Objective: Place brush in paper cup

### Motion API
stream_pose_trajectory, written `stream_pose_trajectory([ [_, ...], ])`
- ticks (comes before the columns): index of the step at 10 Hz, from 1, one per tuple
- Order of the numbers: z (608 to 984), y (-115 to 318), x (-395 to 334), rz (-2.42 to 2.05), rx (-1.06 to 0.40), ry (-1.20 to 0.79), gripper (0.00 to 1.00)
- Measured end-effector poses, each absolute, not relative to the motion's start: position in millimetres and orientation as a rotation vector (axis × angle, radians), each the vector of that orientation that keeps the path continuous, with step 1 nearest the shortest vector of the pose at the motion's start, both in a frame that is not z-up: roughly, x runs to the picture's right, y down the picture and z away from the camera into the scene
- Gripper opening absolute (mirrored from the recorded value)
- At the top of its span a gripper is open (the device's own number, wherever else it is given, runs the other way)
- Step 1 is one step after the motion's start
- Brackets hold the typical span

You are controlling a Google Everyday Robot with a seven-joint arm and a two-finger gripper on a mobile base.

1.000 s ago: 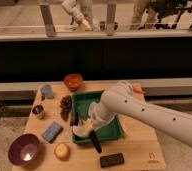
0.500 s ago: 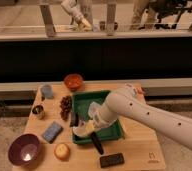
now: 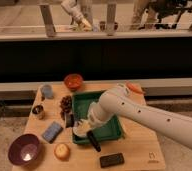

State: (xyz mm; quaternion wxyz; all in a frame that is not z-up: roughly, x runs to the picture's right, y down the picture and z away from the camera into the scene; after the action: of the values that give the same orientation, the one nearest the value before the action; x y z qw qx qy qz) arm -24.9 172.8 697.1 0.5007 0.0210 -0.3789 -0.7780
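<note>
Pincer [image 3: 83, 124] clenched, apparently on brush [image 3: 93, 141], at green tray [image 3: 113, 131] front-left corner; paper cup [image 3: 80, 132] there too. Stand brush upright, centre over rim, then release.

Dim, warm light falls from overhead. The gripper [image 3: 81, 125], low over the green tray [image 3: 114, 131], sits in shadow. The white arm [image 3: 139, 112] beside it gleams softly, and the brightest strip lies far behind it.

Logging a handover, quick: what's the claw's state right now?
Claw: shut, over the green rectangular tray, beside the slim black brush; grip on it cannot be told.
</note>
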Motion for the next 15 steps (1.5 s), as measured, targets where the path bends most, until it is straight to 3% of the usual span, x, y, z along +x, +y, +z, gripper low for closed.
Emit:
stream_pose_trajectory([
  [6,722.1,163.7,-16.0,-1.866,0.06,-0.865,0.0],
  [15,721.8,167.5,-19.8,-1.869,0.092,-0.885,0.0],
])
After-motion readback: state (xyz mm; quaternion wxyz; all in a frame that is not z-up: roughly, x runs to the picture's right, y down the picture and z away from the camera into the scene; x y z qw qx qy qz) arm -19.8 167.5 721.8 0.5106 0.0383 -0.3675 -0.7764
